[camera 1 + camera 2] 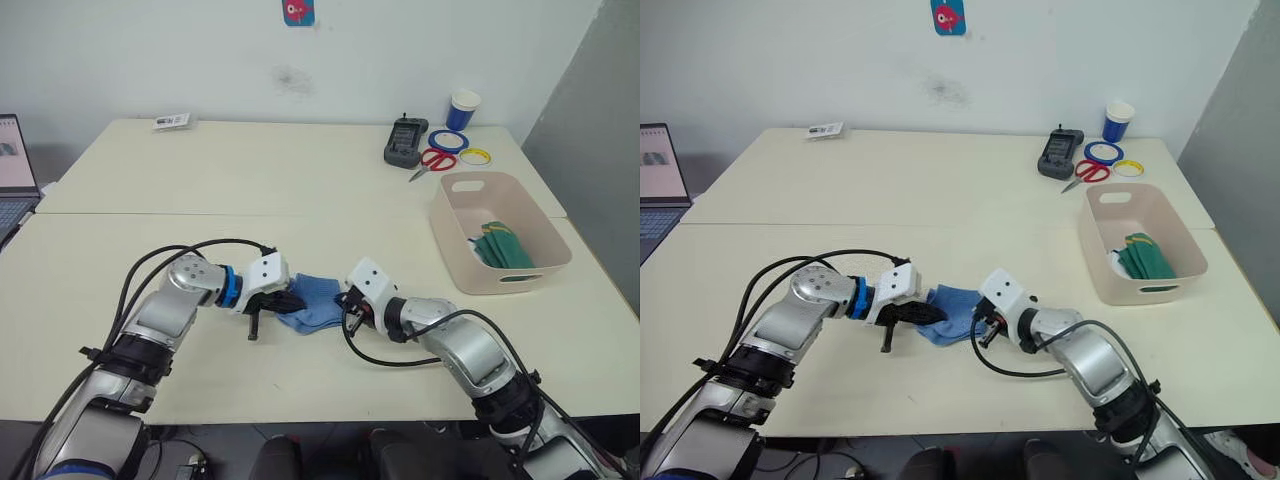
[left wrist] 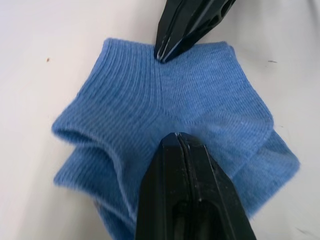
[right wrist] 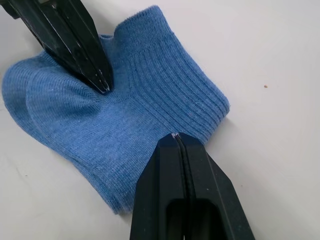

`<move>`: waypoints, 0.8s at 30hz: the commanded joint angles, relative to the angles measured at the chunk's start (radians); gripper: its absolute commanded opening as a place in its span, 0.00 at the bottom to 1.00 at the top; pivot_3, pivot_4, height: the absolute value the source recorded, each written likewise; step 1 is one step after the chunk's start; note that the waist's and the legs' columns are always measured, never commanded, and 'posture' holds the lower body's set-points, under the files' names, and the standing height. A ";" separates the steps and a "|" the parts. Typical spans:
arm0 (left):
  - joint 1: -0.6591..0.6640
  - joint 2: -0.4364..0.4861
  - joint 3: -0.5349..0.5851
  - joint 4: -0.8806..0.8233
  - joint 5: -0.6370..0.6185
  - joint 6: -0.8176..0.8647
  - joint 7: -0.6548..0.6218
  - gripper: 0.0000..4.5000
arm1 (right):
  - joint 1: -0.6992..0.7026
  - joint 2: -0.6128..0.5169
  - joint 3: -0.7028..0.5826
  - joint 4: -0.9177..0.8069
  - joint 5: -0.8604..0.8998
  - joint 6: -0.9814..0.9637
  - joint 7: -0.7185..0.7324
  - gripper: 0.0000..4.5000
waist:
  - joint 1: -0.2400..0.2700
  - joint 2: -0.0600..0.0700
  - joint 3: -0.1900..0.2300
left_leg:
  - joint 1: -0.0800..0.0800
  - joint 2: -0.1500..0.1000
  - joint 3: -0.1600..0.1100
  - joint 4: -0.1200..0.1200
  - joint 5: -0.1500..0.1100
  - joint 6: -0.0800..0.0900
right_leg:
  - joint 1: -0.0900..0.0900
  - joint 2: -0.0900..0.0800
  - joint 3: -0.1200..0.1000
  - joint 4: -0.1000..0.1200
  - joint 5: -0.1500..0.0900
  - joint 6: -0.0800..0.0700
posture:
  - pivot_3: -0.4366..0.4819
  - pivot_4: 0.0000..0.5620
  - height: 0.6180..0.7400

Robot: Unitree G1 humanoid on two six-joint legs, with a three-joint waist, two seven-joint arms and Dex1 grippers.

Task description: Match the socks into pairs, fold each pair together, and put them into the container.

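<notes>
Two light blue socks (image 1: 312, 303) lie stacked and bunched on the near table, between my two grippers. My left gripper (image 1: 298, 300) is shut, and its tip presses onto the middle of the top sock (image 2: 125, 105), which puckers around it. My right gripper (image 1: 343, 300) is shut too, its tip touching the ribbed cuff edge (image 3: 200, 107). No fabric shows between either pair of fingers. The beige container (image 1: 490, 283) stands to the right. Inside it lie dark green socks (image 1: 503, 248) with a bit of white sock (image 1: 474, 246) beside them.
At the far right stand a blue-and-white cup (image 1: 463, 109), tape rings (image 1: 449, 140), red scissors (image 1: 432, 160) and a black device (image 1: 405, 141). A laptop (image 1: 12, 170) sits at the left edge. A small card (image 1: 172, 122) lies at the far left.
</notes>
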 commanded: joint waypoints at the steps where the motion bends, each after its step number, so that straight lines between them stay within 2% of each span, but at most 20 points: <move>1: -0.059 -0.004 0.055 -0.075 -0.064 0.112 -0.002 0.00 | -0.027 0.013 -0.048 -0.070 0.012 -0.003 0.003 0.01 | 0.002 0.000 0.000 | 0.000 0.000 0.000 0.000 0.000 0.000 | 0.000 0.000 0.000 0.000 0.000 0.000 | 0.48 0.27 0.93; 6: -0.147 -0.059 0.014 -0.008 -0.012 0.069 0.029 0.00 | -0.089 0.048 -0.041 0.034 -0.019 -0.037 -0.003 0.01 | 0.002 0.000 0.000 | -0.001 -0.001 0.000 0.004 0.000 0.000 | 0.001 0.000 0.000 0.000 0.000 0.000 | 0.48 0.27 0.93; 14: -0.150 -0.080 -0.049 0.205 0.135 -0.087 0.088 0.00 | -0.096 0.105 -0.013 0.203 -0.081 -0.096 -0.008 0.01 | 0.001 0.000 0.000 | -0.002 0.000 0.001 0.006 0.000 0.000 | 0.000 0.001 0.001 0.000 0.000 0.000 | 0.48 0.27 0.93; 19: -0.130 -0.049 -0.047 0.266 0.157 -0.150 0.072 0.00 | -0.037 0.073 -0.032 0.150 -0.102 -0.098 -0.009 0.01 | 0.001 0.000 0.000 | -0.001 0.000 0.001 0.007 0.000 0.000 | 0.002 0.000 0.001 0.002 0.000 0.000 | 0.48 0.27 0.93; 24: -0.145 -0.019 0.023 0.149 0.056 -0.086 -0.005 0.00 | -0.003 0.009 -0.073 -0.035 -0.064 -0.106 0.036 0.01 | 0.000 0.000 0.000 | -0.001 0.000 0.001 0.010 0.000 0.000 | 0.002 0.000 0.001 0.004 0.000 0.000 | 0.48 0.27 0.93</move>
